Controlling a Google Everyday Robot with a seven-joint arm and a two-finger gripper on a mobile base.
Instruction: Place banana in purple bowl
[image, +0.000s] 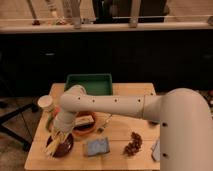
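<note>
gripper (58, 136) down at bowl (68, 148), near left; banana (51, 146) over its rim; grip can't tell; release probably left.

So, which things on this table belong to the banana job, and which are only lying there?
For the job: banana; purple bowl; gripper, low over that bowl at the table's front left.

Lying about: green tray; pale cup; orange-brown bowl; blue sponge; brown cluster.

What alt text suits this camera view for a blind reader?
The gripper of a white robot arm hangs over the purple bowl, lower left on the wooden table, with the banana slanting across the bowl's left rim.
</note>
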